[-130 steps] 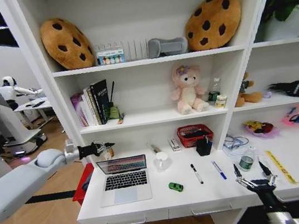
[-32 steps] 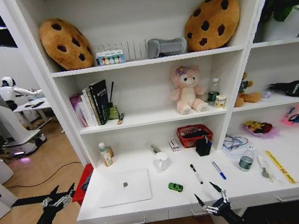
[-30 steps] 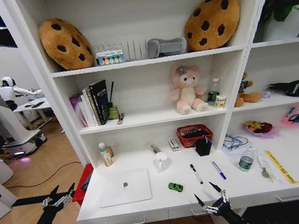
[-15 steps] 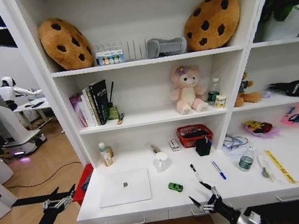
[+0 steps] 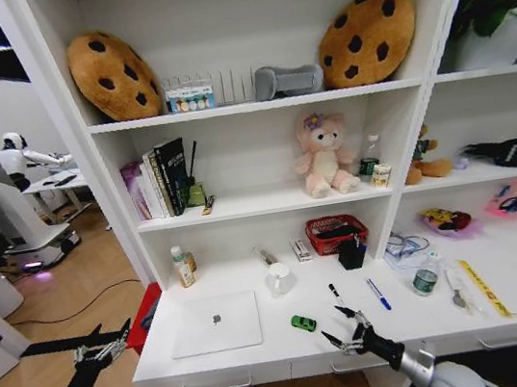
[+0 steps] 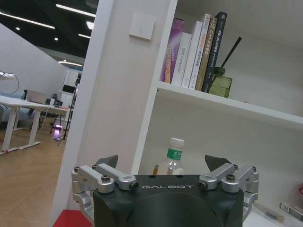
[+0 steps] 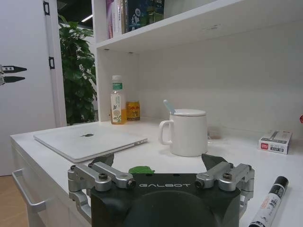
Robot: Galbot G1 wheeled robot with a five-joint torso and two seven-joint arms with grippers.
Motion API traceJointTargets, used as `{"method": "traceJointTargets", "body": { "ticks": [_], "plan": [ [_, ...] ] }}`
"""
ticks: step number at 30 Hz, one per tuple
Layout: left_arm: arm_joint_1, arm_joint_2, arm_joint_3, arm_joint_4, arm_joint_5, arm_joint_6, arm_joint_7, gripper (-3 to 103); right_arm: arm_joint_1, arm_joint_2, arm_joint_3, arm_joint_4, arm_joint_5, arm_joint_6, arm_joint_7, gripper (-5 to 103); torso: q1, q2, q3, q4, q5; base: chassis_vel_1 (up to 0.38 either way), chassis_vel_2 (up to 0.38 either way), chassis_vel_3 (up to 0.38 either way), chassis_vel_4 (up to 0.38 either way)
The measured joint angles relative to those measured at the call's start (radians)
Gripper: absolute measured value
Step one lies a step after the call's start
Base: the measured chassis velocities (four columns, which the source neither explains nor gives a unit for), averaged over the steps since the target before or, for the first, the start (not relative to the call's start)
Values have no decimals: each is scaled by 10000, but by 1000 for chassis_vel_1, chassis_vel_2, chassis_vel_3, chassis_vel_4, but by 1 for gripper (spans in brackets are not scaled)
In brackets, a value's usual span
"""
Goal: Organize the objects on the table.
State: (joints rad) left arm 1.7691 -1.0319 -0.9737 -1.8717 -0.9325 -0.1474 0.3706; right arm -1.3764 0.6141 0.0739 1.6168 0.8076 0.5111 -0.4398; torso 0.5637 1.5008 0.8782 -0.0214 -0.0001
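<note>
The right tool (image 5: 342, 326), fingers spread and empty, hovers over the counter (image 5: 263, 350) front edge, between the green toy car (image 5: 303, 323) and black pen (image 5: 336, 294). The closed laptop (image 5: 216, 322) lies flat at the counter's left end. The left tool (image 5: 103, 343) hangs released beside it.

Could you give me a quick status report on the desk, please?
Right gripper open, low over the table front edge, between green toy car and black pen. Left gripper open, off the table's left end. Laptop closed.
</note>
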Motion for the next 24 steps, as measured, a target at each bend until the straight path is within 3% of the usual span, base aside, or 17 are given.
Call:
{"method": "traceJointTargets", "body": {
  "ticks": [10, 24],
  "plan": [
    [22, -41, 9, -28, 183, 4, -37, 100, 1366, -54, -1419, -793, 302, -67, -376, 100, 0, 0, 0, -1, 0, 0, 0, 0, 0],
    [-70, -208, 167, -116, 185, 8, -49, 100, 3080, -232, -3168, -1177, 376, -328, 72, 100, 0, 0, 0, -1, 1, 0, 0, 0, 0]
  ]
}}
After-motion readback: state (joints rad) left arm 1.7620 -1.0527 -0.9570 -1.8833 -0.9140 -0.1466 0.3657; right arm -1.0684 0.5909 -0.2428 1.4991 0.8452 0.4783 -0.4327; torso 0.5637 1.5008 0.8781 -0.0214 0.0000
